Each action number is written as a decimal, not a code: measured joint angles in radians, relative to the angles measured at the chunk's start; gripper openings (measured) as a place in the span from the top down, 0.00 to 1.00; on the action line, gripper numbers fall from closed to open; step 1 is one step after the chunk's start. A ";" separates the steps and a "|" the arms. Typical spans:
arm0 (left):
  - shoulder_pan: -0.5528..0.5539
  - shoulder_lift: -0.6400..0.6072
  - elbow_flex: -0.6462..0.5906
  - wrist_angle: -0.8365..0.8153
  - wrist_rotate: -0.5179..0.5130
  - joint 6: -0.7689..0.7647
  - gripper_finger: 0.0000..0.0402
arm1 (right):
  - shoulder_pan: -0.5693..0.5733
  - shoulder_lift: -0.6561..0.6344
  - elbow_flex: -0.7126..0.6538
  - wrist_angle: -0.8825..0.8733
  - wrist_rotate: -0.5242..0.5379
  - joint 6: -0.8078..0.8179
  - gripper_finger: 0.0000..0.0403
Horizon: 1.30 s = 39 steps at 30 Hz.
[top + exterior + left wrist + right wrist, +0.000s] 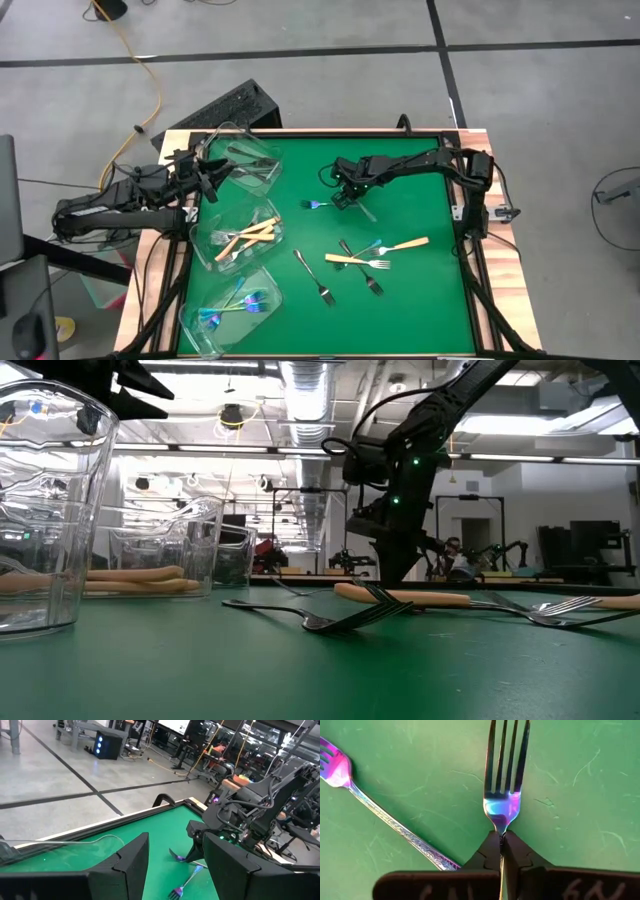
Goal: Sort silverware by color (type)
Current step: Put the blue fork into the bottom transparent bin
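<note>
The right pincer (501, 851) is clamped on the neck of an iridescent fork (504, 780) whose tines point straight away from the fingers, its long axis in line with them. Another iridescent fork (380, 815) lies just beside it on the green tabletop (420, 300), angled across. The right arm reaches in low over the tabletop. The left pincer (172, 865), jaws apart, hovers over the clear tubs (245, 160), near the one holding dark forks (245, 238).

Right gripper (501, 840) pinched closed, left gripper (172, 865) apparently parted
</note>
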 joint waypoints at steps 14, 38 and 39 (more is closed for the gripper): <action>0.000 0.000 0.000 0.000 0.000 0.009 0.57 | 0.001 0.007 0.058 0.007 -0.004 0.029 0.97; 0.000 0.000 0.000 0.000 -0.053 0.039 0.57 | 0.050 0.004 0.316 0.062 0.005 0.006 0.97; 0.000 0.000 0.000 0.000 -0.053 0.039 0.57 | 0.056 0.004 0.329 0.065 0.005 0.006 0.97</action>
